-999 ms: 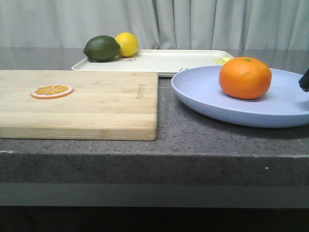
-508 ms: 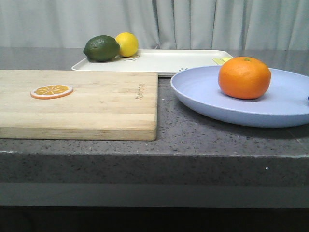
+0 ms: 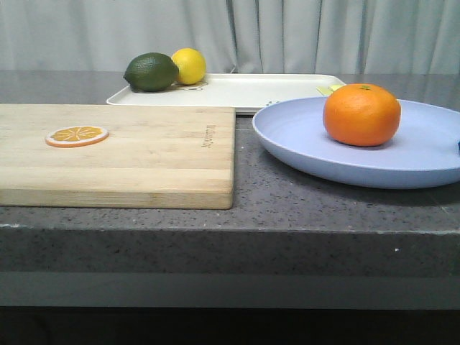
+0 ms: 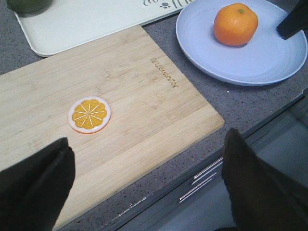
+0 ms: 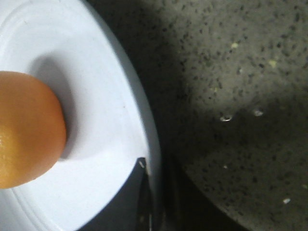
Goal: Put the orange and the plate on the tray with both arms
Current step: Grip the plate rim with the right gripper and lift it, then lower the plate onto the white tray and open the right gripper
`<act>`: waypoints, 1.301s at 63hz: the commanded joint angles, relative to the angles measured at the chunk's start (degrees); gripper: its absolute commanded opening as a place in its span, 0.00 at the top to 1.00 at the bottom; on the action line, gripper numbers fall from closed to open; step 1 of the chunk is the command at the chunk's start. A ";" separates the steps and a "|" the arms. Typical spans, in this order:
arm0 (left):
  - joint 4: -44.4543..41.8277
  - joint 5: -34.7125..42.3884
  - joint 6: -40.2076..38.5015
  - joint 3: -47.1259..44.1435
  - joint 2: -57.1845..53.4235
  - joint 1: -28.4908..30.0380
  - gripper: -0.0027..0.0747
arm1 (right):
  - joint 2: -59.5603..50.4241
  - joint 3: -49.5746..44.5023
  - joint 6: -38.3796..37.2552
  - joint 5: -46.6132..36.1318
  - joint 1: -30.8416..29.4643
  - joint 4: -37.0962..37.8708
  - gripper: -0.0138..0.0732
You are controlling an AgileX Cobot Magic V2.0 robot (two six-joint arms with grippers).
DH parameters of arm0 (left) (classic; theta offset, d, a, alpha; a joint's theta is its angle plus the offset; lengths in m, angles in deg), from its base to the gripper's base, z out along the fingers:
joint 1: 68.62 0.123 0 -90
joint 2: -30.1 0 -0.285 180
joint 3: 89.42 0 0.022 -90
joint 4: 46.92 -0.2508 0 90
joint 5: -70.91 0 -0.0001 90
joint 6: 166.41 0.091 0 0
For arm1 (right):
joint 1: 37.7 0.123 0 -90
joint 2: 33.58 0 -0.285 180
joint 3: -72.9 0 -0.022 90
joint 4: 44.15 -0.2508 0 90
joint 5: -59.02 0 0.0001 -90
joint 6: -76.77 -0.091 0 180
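Observation:
The orange (image 3: 361,115) sits on the pale lavender-blue plate (image 3: 302,136), on the dark counter at the right. The cream tray (image 3: 251,90) lies behind them; the plate's far edge overlaps the tray's front rim in the front view. My right gripper (image 5: 154,192) is shut on the plate's rim (image 5: 144,125), one finger on the inside and one outside, close to the orange (image 5: 24,130). It barely shows in the front view (image 3: 458,147). My left gripper (image 4: 147,142) is open and empty above the near edge of the cutting board.
A wooden cutting board (image 3: 144,158) with a flat orange slice (image 3: 77,135) fills the left of the counter. A green avocado (image 3: 151,72) and a yellow lemon (image 3: 190,65) sit on the tray's far-left corner. The counter's front edge (image 4: 192,163) is just below my left gripper.
The plate with the orange has shifted slightly to the left. The right gripper's finger dropped lower at the right edge of the front view and now barely shows.

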State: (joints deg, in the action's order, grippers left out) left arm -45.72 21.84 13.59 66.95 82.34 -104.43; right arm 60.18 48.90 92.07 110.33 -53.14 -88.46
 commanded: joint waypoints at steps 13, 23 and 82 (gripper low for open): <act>0.25 3.92 -0.56 1.45 -0.20 0.18 0.19 | -1.74 7.38 0.84 8.25 -0.40 -2.23 0.98; 0.25 3.92 -0.56 1.45 -0.20 0.18 0.19 | -1.65 11.83 -0.80 9.82 -0.35 -2.23 0.98; 0.36 3.48 -0.56 1.45 -0.20 0.18 0.19 | 36.65 68.89 -23.73 10.28 15.31 -1.71 0.98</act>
State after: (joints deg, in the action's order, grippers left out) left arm -45.72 21.84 13.59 66.95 82.34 -104.43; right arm 96.76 110.01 71.16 121.12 -38.59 -86.53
